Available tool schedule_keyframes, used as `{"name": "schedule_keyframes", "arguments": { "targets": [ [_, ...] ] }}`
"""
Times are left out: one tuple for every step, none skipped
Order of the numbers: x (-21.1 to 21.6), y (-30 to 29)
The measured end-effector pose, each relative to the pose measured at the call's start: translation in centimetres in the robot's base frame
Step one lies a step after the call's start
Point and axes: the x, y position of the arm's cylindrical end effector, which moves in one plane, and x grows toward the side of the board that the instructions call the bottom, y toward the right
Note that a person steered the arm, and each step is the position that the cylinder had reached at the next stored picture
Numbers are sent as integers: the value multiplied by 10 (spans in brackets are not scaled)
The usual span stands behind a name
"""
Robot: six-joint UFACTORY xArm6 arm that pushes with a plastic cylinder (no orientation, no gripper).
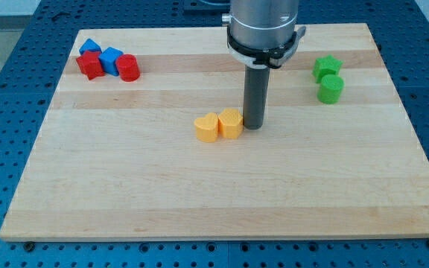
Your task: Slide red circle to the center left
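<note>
The red circle stands at the board's top left, touching a blue block. A red star-like block and a second blue block sit just to the view's left of them. My tip rests on the board near the middle, far to the view's right and below the red circle. It is right beside a yellow hexagon-like block, which touches a yellow heart-shaped block.
A green star-like block and a green cylinder stand at the top right. The wooden board lies on a blue perforated table. The arm's grey body hangs over the board's top centre.
</note>
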Motion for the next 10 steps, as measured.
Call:
{"name": "schedule_keyframes", "arguments": {
  "targets": [
    [0,63],
    [-12,154],
    [-12,165],
    [-13,165],
    [-13,156],
    [-12,106],
    [-12,53],
    [-20,14],
    [-74,-9],
    [-74,-13]
  ]
}}
